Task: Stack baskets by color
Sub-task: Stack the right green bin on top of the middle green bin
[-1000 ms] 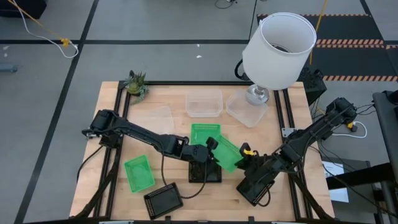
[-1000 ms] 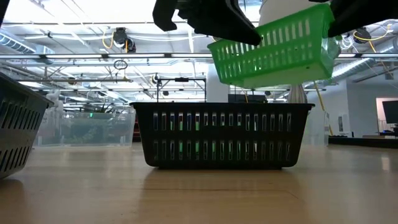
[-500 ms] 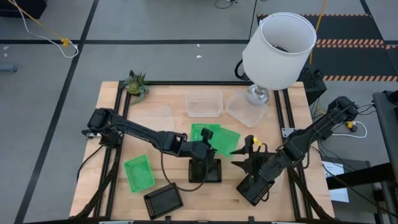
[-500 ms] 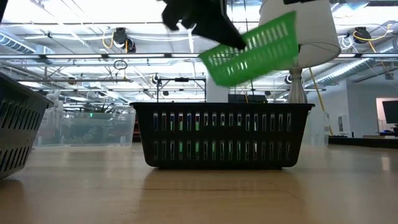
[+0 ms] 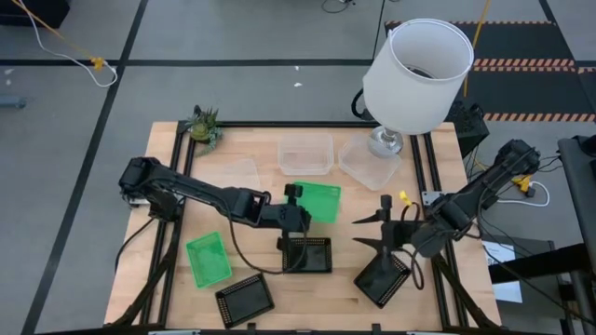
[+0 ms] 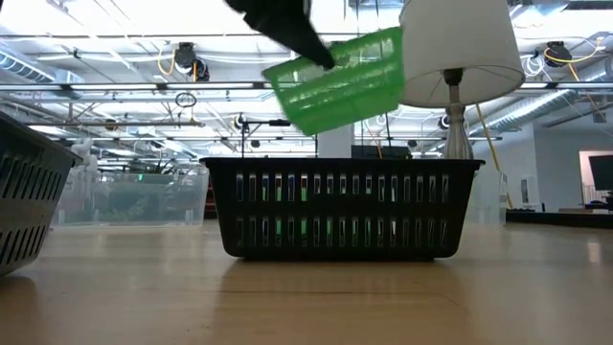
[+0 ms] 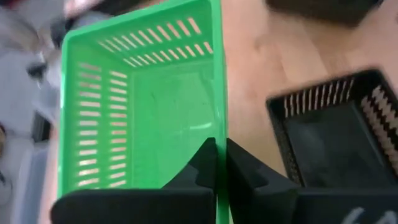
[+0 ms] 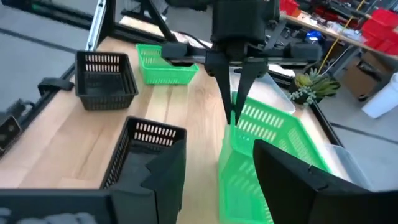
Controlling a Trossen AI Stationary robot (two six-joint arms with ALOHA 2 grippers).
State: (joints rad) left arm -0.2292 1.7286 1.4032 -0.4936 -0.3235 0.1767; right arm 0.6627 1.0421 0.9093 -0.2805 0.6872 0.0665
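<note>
Left tool (image 5: 296,197) clamps a green basket (image 5: 317,200) by its rim, aloft for stacking; right tool (image 5: 372,228), at four o'clock, gapes apart.

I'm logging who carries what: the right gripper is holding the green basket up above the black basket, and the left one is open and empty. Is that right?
The arms are swapped. The left gripper holds the green basket, jaws shut on its rim, as the left wrist view shows. The basket does hang above the black basket in the low view. The right gripper is open and empty in the high view.
</note>
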